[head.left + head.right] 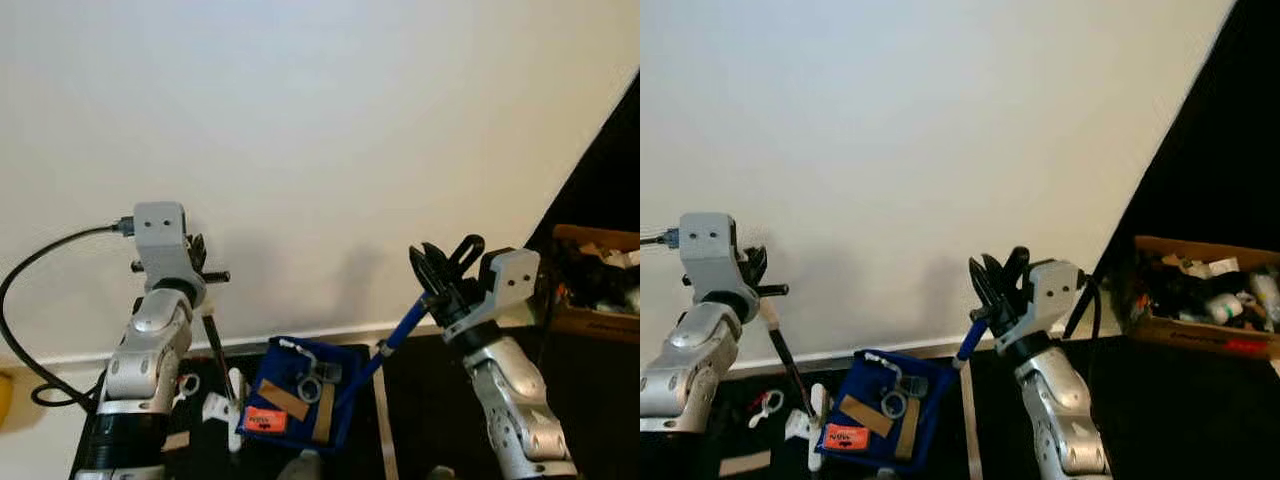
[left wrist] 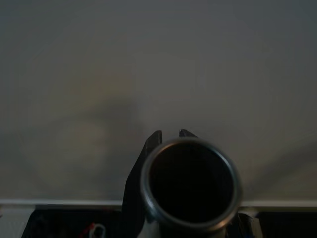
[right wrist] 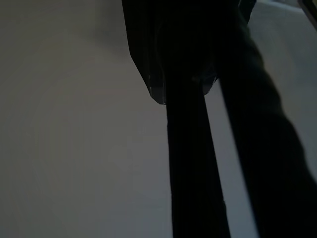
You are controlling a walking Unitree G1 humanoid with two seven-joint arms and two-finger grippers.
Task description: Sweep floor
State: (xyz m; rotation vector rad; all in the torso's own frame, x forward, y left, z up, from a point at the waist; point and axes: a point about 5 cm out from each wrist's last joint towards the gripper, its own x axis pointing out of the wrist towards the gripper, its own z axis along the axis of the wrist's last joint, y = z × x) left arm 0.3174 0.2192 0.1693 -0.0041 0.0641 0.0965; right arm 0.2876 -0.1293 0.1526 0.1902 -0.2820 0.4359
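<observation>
My left gripper (image 1: 196,262) is raised in front of the white wall, shut on the thin dark handle of a small broom (image 1: 215,345). The handle slants down to a white brush head (image 1: 236,408) on the dark floor. In the left wrist view the handle's round metal end (image 2: 190,183) sits between the fingers. My right gripper (image 1: 443,272) is shut on the blue handle (image 1: 405,325) of a blue dustpan (image 1: 345,400). The pan rests tilted on the floor beside the brush. It holds a cardboard strip, a red label and a metal ring.
The white wall (image 1: 320,120) with its baseboard stands close ahead. A few small white and red scraps (image 1: 765,403) lie on the floor left of the brush. An open cardboard box (image 1: 1200,335) full of clutter sits at the right. A black cable (image 1: 30,290) loops at the left.
</observation>
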